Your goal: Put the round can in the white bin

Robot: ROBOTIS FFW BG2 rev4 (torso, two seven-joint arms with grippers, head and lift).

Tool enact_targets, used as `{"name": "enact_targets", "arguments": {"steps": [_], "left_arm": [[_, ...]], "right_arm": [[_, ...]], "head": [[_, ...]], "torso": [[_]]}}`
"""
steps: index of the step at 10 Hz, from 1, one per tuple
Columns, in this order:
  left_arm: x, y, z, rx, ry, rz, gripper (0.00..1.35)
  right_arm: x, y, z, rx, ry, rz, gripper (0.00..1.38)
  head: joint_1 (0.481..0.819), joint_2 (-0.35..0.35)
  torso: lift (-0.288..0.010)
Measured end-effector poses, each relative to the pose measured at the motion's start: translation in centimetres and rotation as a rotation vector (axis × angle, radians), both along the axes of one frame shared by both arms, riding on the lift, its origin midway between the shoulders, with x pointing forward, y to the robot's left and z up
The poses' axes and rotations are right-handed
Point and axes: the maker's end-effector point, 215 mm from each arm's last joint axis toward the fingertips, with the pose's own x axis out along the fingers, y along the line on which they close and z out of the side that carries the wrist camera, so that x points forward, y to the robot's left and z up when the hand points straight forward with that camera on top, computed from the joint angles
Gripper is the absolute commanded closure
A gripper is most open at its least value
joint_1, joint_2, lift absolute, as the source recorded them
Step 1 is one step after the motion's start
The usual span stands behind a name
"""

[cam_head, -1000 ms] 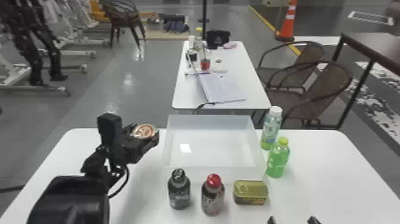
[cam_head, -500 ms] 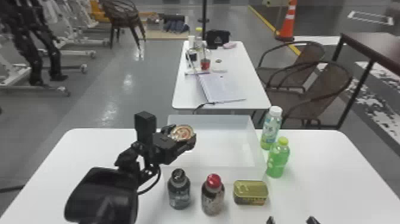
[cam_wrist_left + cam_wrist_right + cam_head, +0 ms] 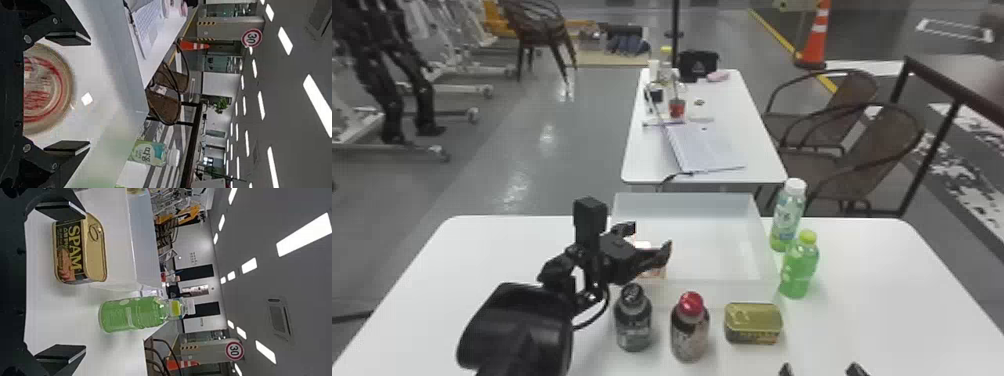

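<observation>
Your bin [image 3: 682,206] sits on the table [image 3: 882,300], two bottles [image 3: 799,270] to its right, two more bottles [image 3: 690,330] and a tin [image 3: 753,327] before it.

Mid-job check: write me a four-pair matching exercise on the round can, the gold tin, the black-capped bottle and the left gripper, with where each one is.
1. Round can
2. Gold rectangular tin
3. Black-capped bottle
4. Left gripper

A. Right of the red-capped bottle
B. Over the white bin, fingers open
C. In the bin, toward its near left corner
D. Left of the red-capped bottle

Pairs: 1-C, 2-A, 3-D, 4-B
</observation>
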Motion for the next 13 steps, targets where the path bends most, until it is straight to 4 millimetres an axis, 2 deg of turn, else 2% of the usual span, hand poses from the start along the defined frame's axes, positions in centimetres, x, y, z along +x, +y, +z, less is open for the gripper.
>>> {"name": "enact_targets", "arguments": {"steps": [4, 6, 8, 10, 12, 13], "left_arm": [[0.2, 0.7, 0.4, 0.006, -0.021, 0.013, 0.24], [0.5, 2.3, 1.8, -0.002, -0.061, 0.046, 0.24], [0.1, 6.5, 3.8, -0.017, -0.123, 0.149, 0.24], [-2.1, 12.2, 4.7, -0.038, -0.184, 0.298, 0.25], [-7.0, 17.9, 3.5, -0.087, -0.212, 0.514, 0.25], [-9.7, 19.5, 2.4, -0.102, -0.206, 0.577, 0.25]], "right_arm": [[0.0, 0.0, 0.0, 0.000, 0.000, 0.001, 0.10], [0.0, 0.0, 0.0, 0.000, 0.000, 0.001, 0.10], [0.0, 0.0, 0.1, 0.000, -0.001, 0.001, 0.10], [0.0, 0.2, 0.1, -0.001, -0.003, 0.004, 0.10], [-0.2, 0.1, 0.2, -0.002, -0.002, 0.004, 0.10], [-0.5, 0.0, 0.0, -0.001, 0.002, 0.002, 0.10]], "head": [[0.549, 0.000], [0.549, 0.000], [0.549, 0.000], [0.549, 0.000], [0.549, 0.000], [0.549, 0.000]], "torso": [[-0.100], [-0.100], [-0.100], [-0.100], [-0.100], [-0.100]]}}
